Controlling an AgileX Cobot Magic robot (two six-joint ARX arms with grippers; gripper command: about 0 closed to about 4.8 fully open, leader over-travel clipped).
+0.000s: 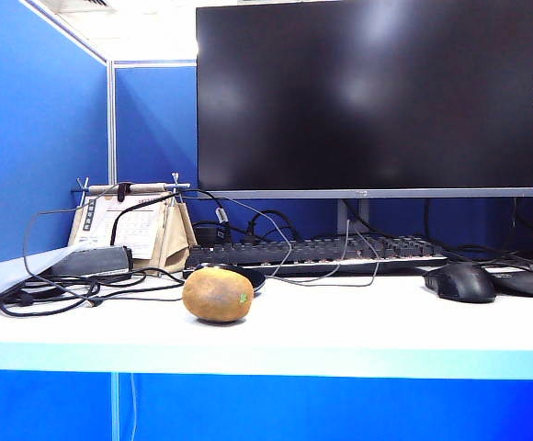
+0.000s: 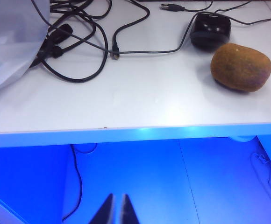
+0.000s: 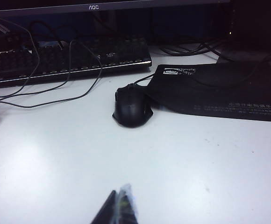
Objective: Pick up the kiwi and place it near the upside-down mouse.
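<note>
The brown kiwi (image 1: 217,294) (image 2: 240,66) lies on the white desk near its front edge. Just behind it sits the upside-down mouse (image 1: 246,276) (image 2: 211,31), black and corded; whether the two touch I cannot tell. My left gripper (image 2: 117,208) hangs out past the desk's front edge before the blue panel, well short of the kiwi, fingers together with nothing between them. My right gripper (image 3: 119,201) hovers in front of the desk, well above the height of its top, shut and empty, short of an all-black mouse (image 3: 132,107) (image 1: 459,282). Neither gripper shows in the exterior view.
A black keyboard (image 1: 312,253) (image 3: 65,60) and a monitor (image 1: 368,92) stand behind. A black mouse pad (image 3: 219,91) lies at the right. Loose cables (image 2: 74,42) and a desk calendar (image 1: 133,225) crowd the left, beside a grey plastic sheet (image 2: 9,42).
</note>
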